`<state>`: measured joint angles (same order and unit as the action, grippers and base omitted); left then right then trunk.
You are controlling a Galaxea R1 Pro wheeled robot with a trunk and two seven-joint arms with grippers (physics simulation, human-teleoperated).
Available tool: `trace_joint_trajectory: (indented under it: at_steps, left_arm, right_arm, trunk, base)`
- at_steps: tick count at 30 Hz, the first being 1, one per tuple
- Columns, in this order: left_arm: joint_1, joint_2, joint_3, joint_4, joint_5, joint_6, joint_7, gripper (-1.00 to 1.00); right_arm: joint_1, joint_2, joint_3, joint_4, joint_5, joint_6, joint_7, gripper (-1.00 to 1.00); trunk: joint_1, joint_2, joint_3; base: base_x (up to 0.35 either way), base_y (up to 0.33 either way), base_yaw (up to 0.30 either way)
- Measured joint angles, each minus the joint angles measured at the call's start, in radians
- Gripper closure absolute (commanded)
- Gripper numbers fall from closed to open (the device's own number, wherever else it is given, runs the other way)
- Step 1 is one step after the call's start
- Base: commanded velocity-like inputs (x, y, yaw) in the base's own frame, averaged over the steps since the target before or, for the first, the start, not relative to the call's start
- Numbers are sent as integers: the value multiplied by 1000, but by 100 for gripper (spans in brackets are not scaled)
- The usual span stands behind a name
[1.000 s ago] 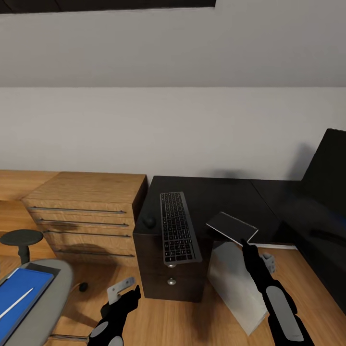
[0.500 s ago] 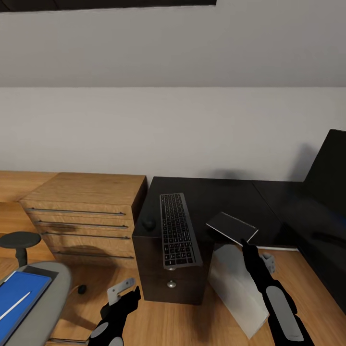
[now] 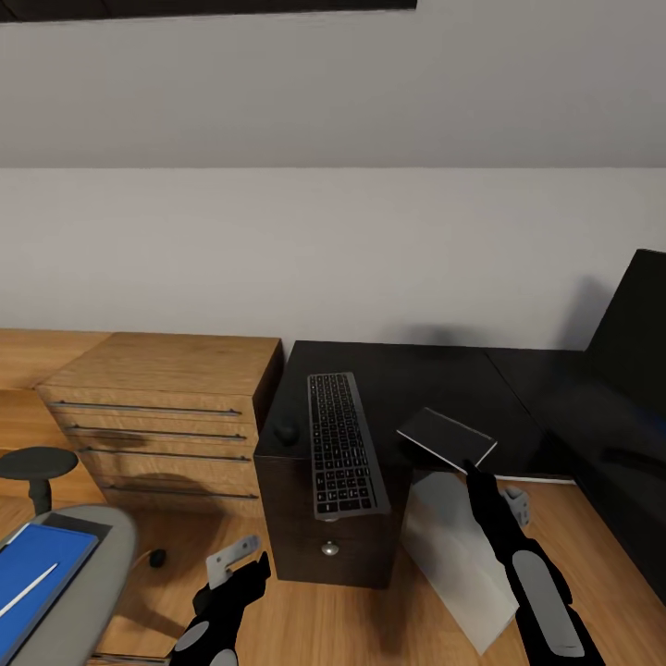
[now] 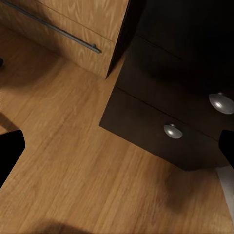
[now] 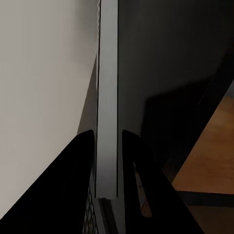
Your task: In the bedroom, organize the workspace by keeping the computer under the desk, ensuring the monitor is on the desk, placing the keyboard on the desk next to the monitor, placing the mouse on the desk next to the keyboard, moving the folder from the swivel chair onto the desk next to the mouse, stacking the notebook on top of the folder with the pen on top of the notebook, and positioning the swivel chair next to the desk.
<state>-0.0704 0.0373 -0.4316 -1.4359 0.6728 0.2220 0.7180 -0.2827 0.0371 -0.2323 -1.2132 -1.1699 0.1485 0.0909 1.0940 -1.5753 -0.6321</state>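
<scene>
Two arms are up front in the head view. The right gripper (image 3: 470, 467) is pinching the near edge of the notebook (image 3: 447, 437), held flat and slightly tilted just above the desk (image 3: 407, 375), beside the keyboard (image 3: 342, 441). The keyboard's long axis runs away from the robot, its near end overhanging the desk's front edge. The mouse (image 3: 287, 431) sits at the keyboard's left. The right wrist view shows what the head view can't: both fingers (image 5: 78, 161) clamped on the notebook (image 5: 107, 97), seen edge-on as a thin pale strip. The left gripper (image 3: 242, 566) hovers low over the floor, spread open. The left wrist view picks out the drawer knobs (image 4: 173, 130). The folder (image 3: 37, 564) lies on the swivel chair (image 3: 88, 592), pen (image 3: 26, 589) on top.
</scene>
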Motion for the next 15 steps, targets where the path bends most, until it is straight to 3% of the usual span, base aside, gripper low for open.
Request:
trace_joint_trajectory:
  at_steps: [15]
  left_arm:
    - [-1, 0, 0, 2, 0, 0, 0, -100]
  right_arm:
    - [0, -1, 0, 0, 3, 0, 0, 100]
  trunk:
    - [0, 0, 0]
  base:
    - [0, 0, 0]
